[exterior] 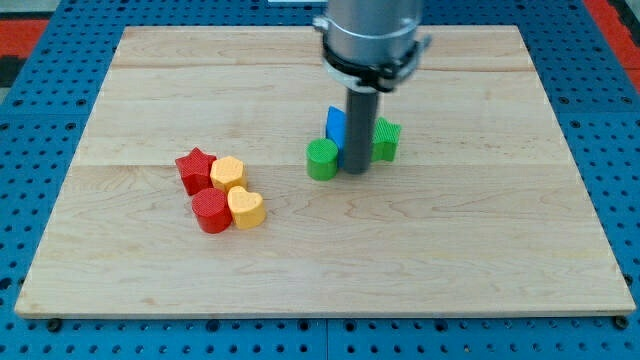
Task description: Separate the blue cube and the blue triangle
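Note:
A blue block (336, 123) stands just above the middle of the wooden board (480, 230); the rod hides most of it, so I cannot tell its shape or whether a second blue block sits behind. My tip (357, 169) rests on the board just below the blue block, between a green cylinder (322, 158) on its left and a green star-like block (386, 139) on its right, close to both.
A cluster lies at the view's left: a red star (195, 168), a yellow block (228, 173), a red cylinder (211, 211) and a yellow heart (246, 207). A blue pegboard (60, 110) surrounds the board.

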Controlling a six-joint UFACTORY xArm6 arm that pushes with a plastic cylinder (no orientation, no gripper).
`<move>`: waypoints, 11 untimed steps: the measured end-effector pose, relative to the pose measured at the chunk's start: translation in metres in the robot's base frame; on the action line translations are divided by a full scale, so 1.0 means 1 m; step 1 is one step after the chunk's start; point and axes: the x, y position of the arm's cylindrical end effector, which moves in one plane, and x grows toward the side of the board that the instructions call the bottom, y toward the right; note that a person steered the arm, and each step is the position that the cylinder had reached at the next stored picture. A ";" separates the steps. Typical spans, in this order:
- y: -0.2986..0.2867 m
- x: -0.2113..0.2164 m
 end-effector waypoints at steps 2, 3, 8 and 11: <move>-0.050 -0.089; -0.052 -0.123; -0.002 -0.102; 0.071 -0.141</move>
